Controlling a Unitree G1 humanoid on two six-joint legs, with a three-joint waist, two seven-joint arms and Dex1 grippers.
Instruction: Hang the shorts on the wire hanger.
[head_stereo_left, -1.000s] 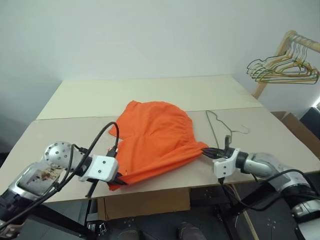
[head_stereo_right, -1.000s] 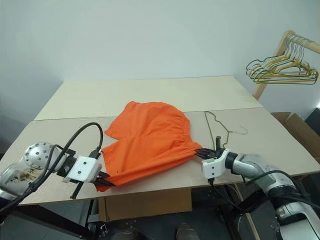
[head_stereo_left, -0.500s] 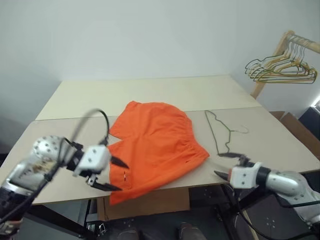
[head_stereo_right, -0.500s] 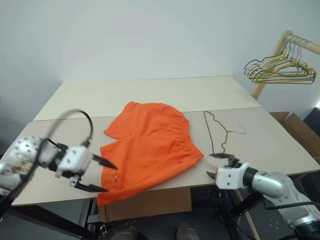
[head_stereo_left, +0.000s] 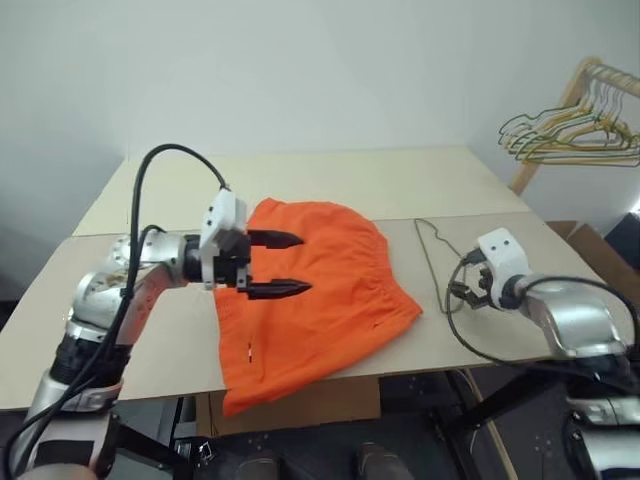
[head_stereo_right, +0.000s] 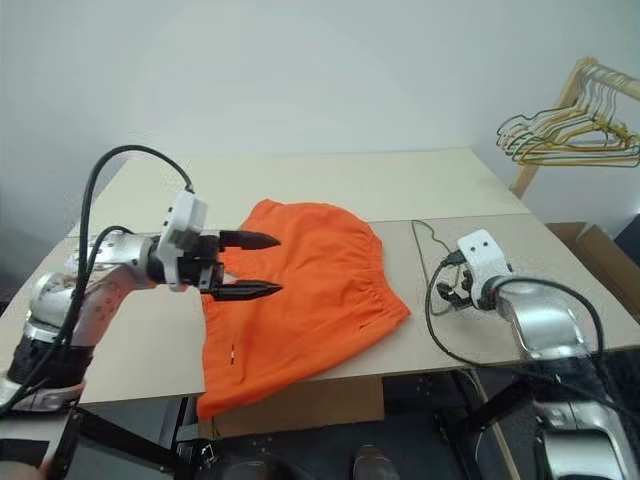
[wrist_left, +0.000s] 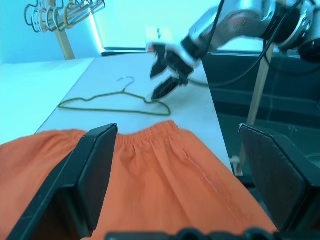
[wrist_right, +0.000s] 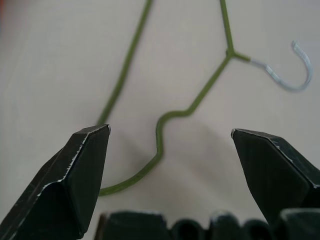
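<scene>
Shorts (head_stereo_left: 320, 290) lie flat on the table (head_stereo_left: 150, 330), unhung; left gripper (head_stereo_left: 275, 264) hovers above them, jaws wide, empty. Left wrist view: wire hanger (wrist_left: 112, 102) lies just beside the waistband. Right wrist view: right gripper (wrist_right: 167, 165), jaws spread, poised over it, nothing grasped.

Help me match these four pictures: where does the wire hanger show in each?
Left eye view: wire hanger flat on the table, right of the shorts.
Right eye view: same place.
Left wrist view: beyond the shorts' waistband.
Right wrist view: between the open fingers.
Shared landmark in the two wrist views: its hook.
</scene>
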